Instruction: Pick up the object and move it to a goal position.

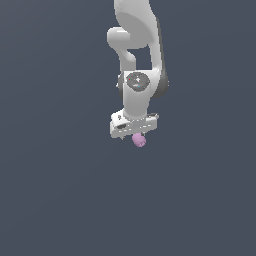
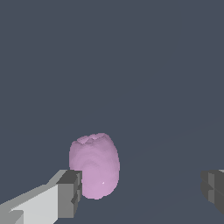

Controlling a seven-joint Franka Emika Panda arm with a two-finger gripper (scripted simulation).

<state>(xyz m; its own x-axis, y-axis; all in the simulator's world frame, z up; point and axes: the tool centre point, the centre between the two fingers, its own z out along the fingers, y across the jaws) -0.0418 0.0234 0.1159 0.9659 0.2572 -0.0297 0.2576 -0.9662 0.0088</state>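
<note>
**Pink lump beside one finger of a parted gripper**

Exterior view: smooth white jointed arm hanging down over flat slate-grey ground (image 1: 55, 200). Blocky white gripper (image 1: 134, 134) at its tip, small rounded pink-lilac object (image 1: 139, 140) just below.

Wrist view: egg-shaped, faintly rippled object (image 2: 96, 168) right beside one grey, square-edged fingertip (image 2: 70, 192). Other fingertip well apart, jaws spread, grasping nothing.

**Matt lump, smooth white arm**

The object (image 2: 95, 166) looked like a soft, matt pink-lilac lump, its skin faintly rippled and creased at one end, with one tiny bright speck. The arm (image 1: 137, 95) had smooth, plastic-like white shells with a mild sheen and darker grey joints. The fingers (image 2: 70, 194) showed flat, dull grey pads on pale, matt blocks. The ground (image 1: 60, 200) was an even, matt slate-grey.
</note>
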